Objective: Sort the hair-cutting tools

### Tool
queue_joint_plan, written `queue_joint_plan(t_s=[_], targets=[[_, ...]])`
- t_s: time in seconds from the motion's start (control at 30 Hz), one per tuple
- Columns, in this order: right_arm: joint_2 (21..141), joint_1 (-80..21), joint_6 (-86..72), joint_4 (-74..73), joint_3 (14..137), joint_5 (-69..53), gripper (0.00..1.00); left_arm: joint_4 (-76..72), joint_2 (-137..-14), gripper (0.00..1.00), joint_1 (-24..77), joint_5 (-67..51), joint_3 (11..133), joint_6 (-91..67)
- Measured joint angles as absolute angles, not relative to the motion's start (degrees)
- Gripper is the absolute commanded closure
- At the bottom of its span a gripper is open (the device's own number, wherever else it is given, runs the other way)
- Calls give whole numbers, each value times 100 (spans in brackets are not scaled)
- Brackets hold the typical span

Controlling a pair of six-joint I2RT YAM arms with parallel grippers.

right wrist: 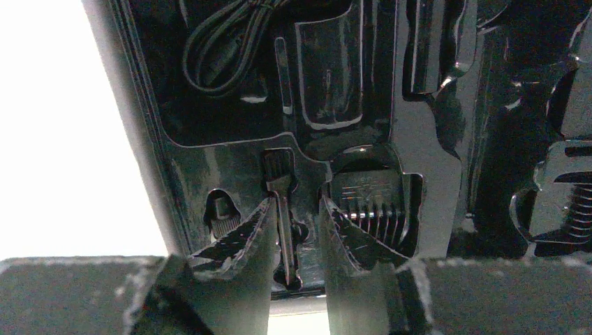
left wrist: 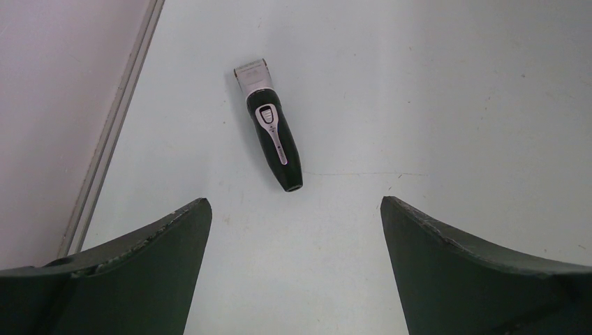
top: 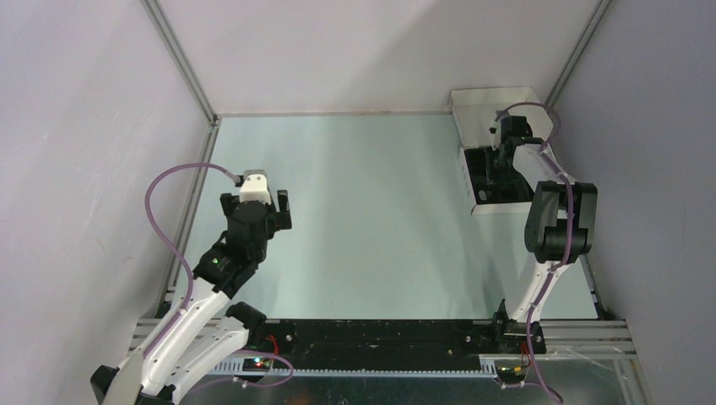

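Observation:
The silver-grey and black hair clipper (left wrist: 272,132) lies flat on the table, blade end pointing away, just ahead of my left gripper (left wrist: 294,201), which is open and empty. In the top view the left gripper (top: 256,207) hovers over the table's left side and the clipper is hidden. My right gripper (right wrist: 297,216) is down in the black tray (right wrist: 174,167), fingers slightly apart around the thin stick brush (right wrist: 279,195) lying in its slot. A comb attachment (right wrist: 370,206) sits in the slot to the right. The coiled cable (right wrist: 223,49) lies further in.
The white box (top: 494,99) with the black tray (top: 511,192) stands at the back right against the wall, with the right arm (top: 557,215) reaching into it. A metal frame rail (left wrist: 115,118) runs along the table's left edge near the clipper.

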State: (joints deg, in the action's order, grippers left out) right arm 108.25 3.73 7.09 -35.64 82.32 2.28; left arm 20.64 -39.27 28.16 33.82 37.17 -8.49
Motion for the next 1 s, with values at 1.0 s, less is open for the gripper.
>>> queue_joint_plan(t_s=[1.0], targets=[[10630, 292, 709, -3489, 8309, 414, 59, 2064, -3966, 2, 2816, 3367, 3717, -849]])
